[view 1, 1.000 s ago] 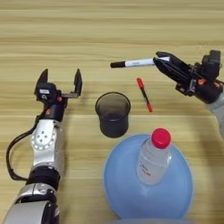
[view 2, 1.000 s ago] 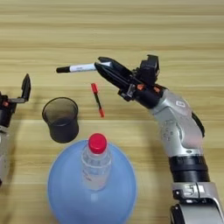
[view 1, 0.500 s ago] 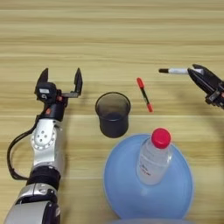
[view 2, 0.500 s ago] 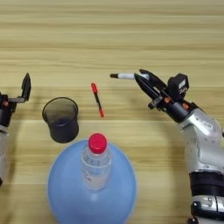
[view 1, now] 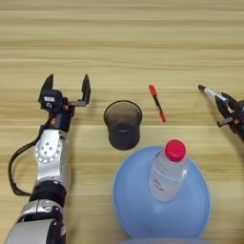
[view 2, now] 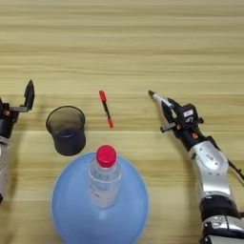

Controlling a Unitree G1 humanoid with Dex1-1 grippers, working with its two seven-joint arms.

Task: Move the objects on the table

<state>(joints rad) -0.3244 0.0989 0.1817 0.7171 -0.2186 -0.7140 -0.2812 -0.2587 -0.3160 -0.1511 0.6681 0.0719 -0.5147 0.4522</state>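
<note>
We've got the right tool (view 2: 167, 110) clamped on the marker (view 2: 159, 98) near the surface's (view 1: 122, 43) right edge, left tool (view 1: 66, 89) spread wide near the left edge, red-capped pen (view 1: 157, 103) lying mid-surface

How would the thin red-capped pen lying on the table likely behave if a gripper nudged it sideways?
The red-capped pen is thin and looks round, lying flat on smooth table, so it would probably roll or spin. It looks light, likely skidding easily. Nothing touches it; the cup stands apart, so little would stop it.
</note>
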